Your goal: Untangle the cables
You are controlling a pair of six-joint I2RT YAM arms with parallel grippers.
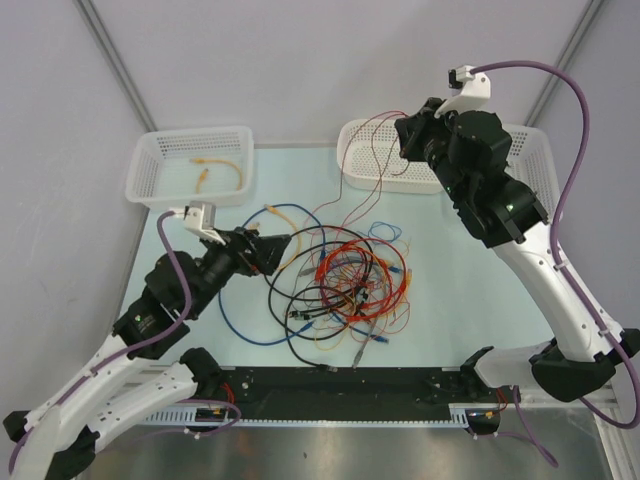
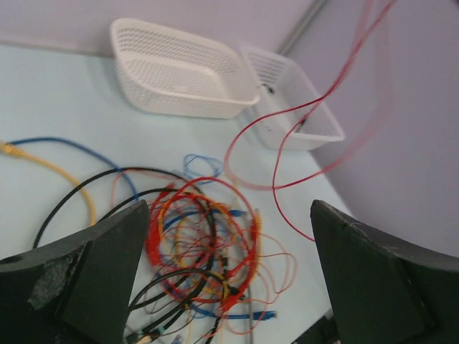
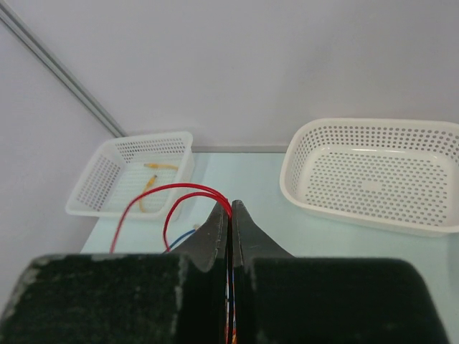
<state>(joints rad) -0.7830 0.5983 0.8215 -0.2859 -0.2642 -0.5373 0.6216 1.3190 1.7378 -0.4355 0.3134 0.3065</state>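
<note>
Right gripper [image 3: 229, 208]: pinched on red cable [image 3: 179, 185], raised over middle basket. Cable slants down-left to tangle [image 1: 350, 280] at table centre. Left gripper [image 1: 285, 245]: jaws wide, empty, just left of tangle, nearer arm.

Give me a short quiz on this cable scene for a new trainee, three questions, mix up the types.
1. True or false: the right gripper is shut on a red cable.
2. What lies in the left basket? A: a yellow cable. B: a black cable. C: a blue cable.
3. Fill in: the left gripper, near the tangle, is ____ (open or shut).

Key: 1 true; 2 A; 3 open.
</note>
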